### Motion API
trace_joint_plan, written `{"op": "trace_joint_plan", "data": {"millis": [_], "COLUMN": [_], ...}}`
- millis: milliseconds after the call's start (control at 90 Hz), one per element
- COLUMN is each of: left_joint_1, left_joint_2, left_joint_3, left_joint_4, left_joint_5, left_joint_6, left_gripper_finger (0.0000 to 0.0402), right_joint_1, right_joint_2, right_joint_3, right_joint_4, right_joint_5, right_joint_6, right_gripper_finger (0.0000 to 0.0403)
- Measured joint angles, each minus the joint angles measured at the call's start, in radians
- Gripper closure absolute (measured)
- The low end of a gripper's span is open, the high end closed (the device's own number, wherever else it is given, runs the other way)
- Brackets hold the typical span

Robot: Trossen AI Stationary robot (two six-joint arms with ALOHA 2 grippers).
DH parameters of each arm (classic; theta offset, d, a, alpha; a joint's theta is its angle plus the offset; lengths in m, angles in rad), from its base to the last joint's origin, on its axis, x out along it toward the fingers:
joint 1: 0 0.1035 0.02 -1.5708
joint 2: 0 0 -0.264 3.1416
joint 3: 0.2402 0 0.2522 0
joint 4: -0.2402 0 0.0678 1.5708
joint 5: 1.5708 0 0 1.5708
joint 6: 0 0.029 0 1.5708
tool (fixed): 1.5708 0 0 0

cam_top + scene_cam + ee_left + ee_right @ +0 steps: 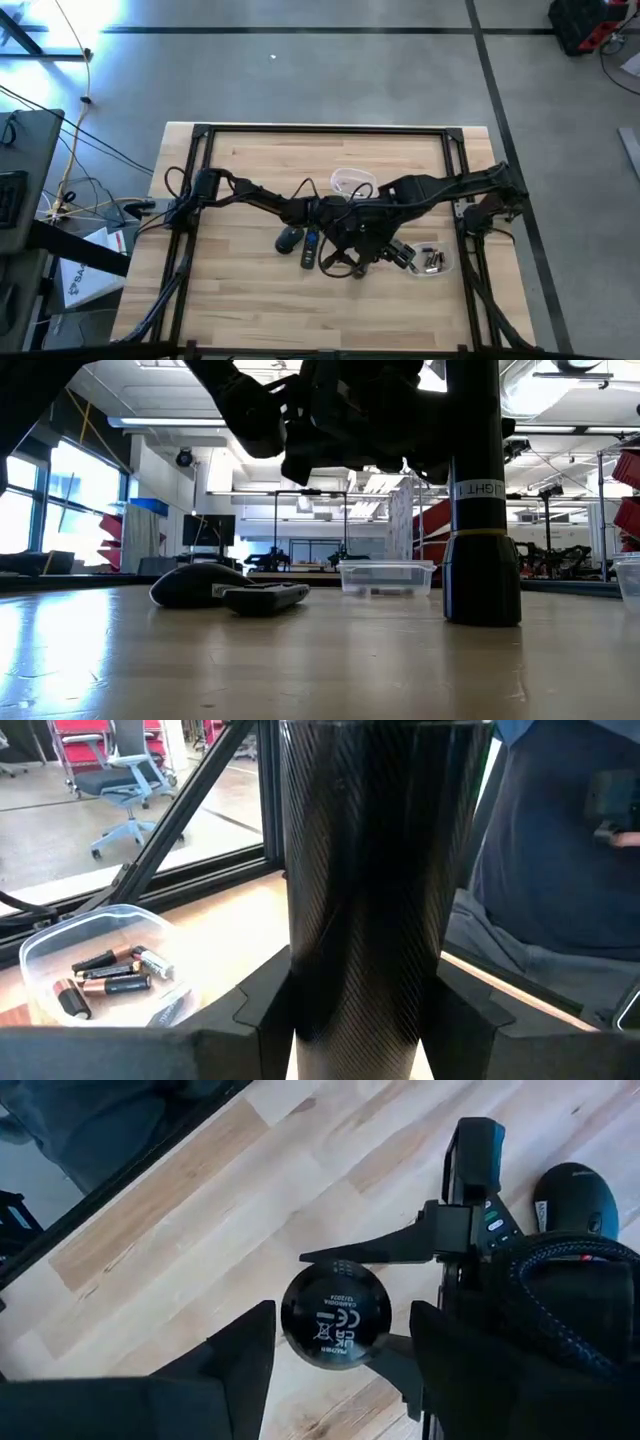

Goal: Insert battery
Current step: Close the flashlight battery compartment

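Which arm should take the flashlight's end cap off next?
Right. The left gripper is shut on the upright flashlight, steadying it. The right gripper hangs open directly above the end cap, and the battery tub sits on its side.

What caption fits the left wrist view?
Gripper around a black tube, beside a tub of batteries.

Matte black angular fingers [240, 1355] on both arms; behind the fingers, a braided black cable [560, 1295] loops over the dark left arm.
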Motion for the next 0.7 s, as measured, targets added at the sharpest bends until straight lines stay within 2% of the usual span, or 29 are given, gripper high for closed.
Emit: {"op": "trace_joint_plan", "data": {"millis": [700], "left_joint_1": [0.000], "left_joint_2": [0.000], "left_joint_3": [0.000], "left_joint_4": [0.000], "left_joint_5": [0.006], "left_joint_6": [0.001], "left_gripper_finger": [0.0255], "right_joint_1": [0.000], "right_joint_2": [0.000], "right_joint_3": [-0.001], "right_joint_4": [0.000], "right_joint_5": [-0.008], "right_joint_6": [-0.014], "right_gripper_finger": [0.0262]}}
